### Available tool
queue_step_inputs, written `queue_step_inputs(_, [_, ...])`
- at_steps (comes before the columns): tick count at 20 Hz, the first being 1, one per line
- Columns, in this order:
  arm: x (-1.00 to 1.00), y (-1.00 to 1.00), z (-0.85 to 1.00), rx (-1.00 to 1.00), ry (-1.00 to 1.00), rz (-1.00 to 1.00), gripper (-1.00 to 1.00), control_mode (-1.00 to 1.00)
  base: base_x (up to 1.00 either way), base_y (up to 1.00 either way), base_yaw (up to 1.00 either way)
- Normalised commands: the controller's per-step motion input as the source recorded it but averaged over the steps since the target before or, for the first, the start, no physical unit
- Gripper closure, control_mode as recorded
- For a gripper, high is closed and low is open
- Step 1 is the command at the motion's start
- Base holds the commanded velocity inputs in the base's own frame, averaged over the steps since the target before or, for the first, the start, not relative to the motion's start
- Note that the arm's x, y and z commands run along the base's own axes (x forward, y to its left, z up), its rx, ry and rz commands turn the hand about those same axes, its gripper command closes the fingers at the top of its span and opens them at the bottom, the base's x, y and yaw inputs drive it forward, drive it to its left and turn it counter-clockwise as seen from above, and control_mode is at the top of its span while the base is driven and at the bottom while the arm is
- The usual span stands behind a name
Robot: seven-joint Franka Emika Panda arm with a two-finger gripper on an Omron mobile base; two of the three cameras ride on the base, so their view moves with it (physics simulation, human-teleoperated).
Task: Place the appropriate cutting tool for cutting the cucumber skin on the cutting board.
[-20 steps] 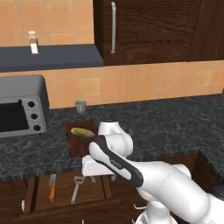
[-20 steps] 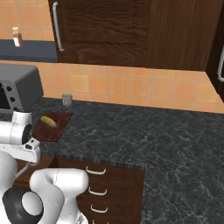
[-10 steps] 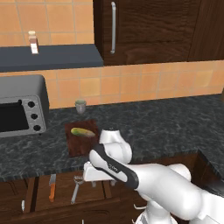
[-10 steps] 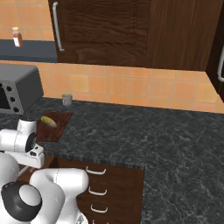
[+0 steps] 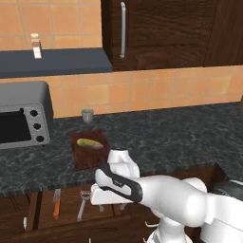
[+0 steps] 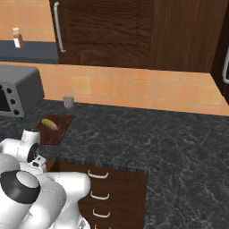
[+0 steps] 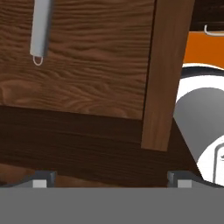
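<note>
My end effector [image 7: 109,179] is spread wide and grasping nothing, low at the open drawer [image 5: 45,209] below the table [image 5: 166,137]. The peeler [image 5: 82,204] lies in that drawer, just beside the orange-handled knife [image 5: 56,204]. The cucumber [image 5: 90,143] rests on the board [image 5: 90,151], which sits on the table near the toaster oven [image 5: 21,121].

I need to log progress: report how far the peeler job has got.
Done: the drawer stands open, and the cucumber lies on the cutting board. In hand: the open end effector hangs over the drawer, holding nothing. Left: grasp the peeler beside the orange-handled knife and set it on the board.
</note>
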Motion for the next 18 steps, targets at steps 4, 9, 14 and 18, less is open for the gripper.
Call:
queue_step_inputs(4, [-0.04, 0.00, -0.24, 0.00, 0.07, 0.00, -1.00, -1.00, 0.00, 0.00, 0.00])
queue_step_inputs(9, [-0.44, 0.04, -0.18, 0.00, 0.02, 0.00, -1.00, -1.00, 0.00, 0.00, 0.00])
queue_step_inputs(14, [-0.77, 0.11, -0.27, 0.00, 0.00, 0.00, -1.00, -1.00, 0.00, 0.00, 0.00])
queue_step_inputs(18, [-0.98, 0.10, -0.37, 0.00, 0.00, 0.01, -1.00, -1.00, 0.00, 0.00, 0.00])
